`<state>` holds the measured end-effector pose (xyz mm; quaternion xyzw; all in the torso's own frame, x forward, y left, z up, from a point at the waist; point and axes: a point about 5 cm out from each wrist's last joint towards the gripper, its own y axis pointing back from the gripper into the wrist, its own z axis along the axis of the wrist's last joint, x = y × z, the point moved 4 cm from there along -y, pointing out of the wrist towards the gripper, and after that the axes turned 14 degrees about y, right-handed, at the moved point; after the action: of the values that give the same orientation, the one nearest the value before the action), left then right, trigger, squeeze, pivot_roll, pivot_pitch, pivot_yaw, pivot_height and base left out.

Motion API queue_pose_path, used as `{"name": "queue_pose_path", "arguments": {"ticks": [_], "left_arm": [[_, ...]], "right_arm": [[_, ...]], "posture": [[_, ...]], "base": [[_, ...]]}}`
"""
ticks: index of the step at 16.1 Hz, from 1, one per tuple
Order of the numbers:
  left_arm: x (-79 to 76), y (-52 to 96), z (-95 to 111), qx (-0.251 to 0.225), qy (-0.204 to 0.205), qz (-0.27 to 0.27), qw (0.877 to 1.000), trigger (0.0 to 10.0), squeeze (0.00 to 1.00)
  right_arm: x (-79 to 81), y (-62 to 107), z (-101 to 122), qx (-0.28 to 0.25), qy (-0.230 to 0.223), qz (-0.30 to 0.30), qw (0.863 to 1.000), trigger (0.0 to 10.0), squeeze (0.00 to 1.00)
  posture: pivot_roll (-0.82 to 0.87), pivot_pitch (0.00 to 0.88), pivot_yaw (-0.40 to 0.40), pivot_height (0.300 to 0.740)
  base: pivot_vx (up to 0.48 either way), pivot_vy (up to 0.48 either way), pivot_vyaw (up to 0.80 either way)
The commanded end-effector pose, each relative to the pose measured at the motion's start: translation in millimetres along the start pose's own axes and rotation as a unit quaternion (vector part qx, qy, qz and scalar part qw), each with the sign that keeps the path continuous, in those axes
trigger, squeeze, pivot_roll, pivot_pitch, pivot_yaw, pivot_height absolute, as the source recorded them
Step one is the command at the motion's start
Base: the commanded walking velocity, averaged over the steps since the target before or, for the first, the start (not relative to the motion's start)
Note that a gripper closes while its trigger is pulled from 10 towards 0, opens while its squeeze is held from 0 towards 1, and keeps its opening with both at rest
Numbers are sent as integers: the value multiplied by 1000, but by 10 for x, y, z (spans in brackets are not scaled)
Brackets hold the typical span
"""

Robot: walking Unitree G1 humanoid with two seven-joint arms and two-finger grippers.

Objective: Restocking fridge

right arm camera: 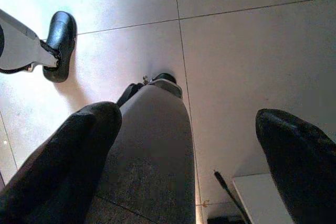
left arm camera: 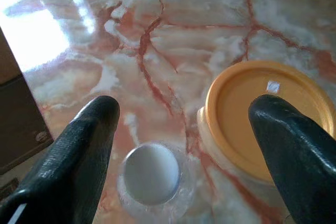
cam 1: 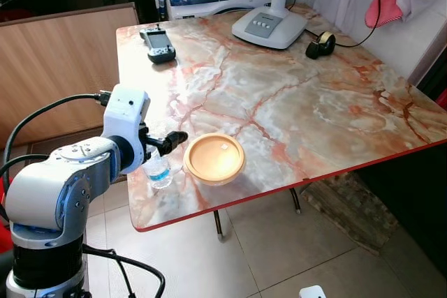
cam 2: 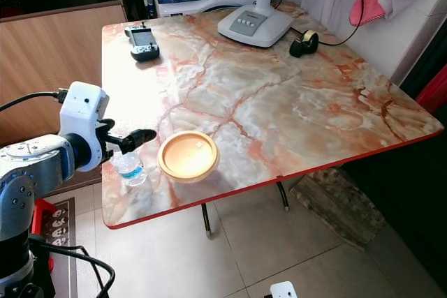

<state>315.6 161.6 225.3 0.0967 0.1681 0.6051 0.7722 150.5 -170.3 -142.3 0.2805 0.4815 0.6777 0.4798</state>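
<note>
Left gripper [left arm camera: 181, 150] is hovering wide open and empty above the upright water bottle [cam 1: 159, 170] — standing at the bench [cam 1: 314, 102] edge, beside the orange-lidded container [cam 1: 214, 159]; right arm hanging idle.

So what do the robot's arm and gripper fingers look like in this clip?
The left arm is silver with rounded joints and a white boxy wrist block; black cables loop off it. Its left gripper has two long, glossy black fingers with rounded tips. The right gripper has the same black fingers.

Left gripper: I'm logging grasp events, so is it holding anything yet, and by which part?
Nothing is held. The left gripper hangs open above the small water bottle, fingers clear of its cap, beside the orange-lidded container.
</note>
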Motion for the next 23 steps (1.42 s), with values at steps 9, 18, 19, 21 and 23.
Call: {"name": "queue_pose_path", "arguments": {"ticks": [9, 18, 19, 21, 23], "left_arm": [[125, 40, -53, 15, 4, 43, 999, 10000, 0], [199, 15, -146, 20, 20, 62, 998, 10000, 0], [199, 15, -147, 20, 20, 62, 998, 10000, 0], [199, 15, -147, 20, 20, 63, 998, 10000, 0], [200, 15, -148, 20, 20, 63, 998, 10000, 0]], "right_arm": [[10, 5, -62, 11, 4, 4, 1000, 10000, 0], [-12, 7, -57, 11, 5, 2, 1000, 10000, 0], [-12, 7, -57, 11, 5, 2, 1000, 10000, 0], [-12, 7, -57, 11, 5, 2, 1000, 10000, 0], [-12, 7, -57, 11, 5, 2, 1000, 10000, 0]], "posture": [[216, 71, -18, 740], [214, 80, -23, 740], [214, 80, -23, 740], [214, 80, -23, 740], [214, 80, -23, 740]], "base": [[0, 0, 0], [0, 0, 0], [0, 0, 0], [0, 0, 0], [0, 0, 0]]}}
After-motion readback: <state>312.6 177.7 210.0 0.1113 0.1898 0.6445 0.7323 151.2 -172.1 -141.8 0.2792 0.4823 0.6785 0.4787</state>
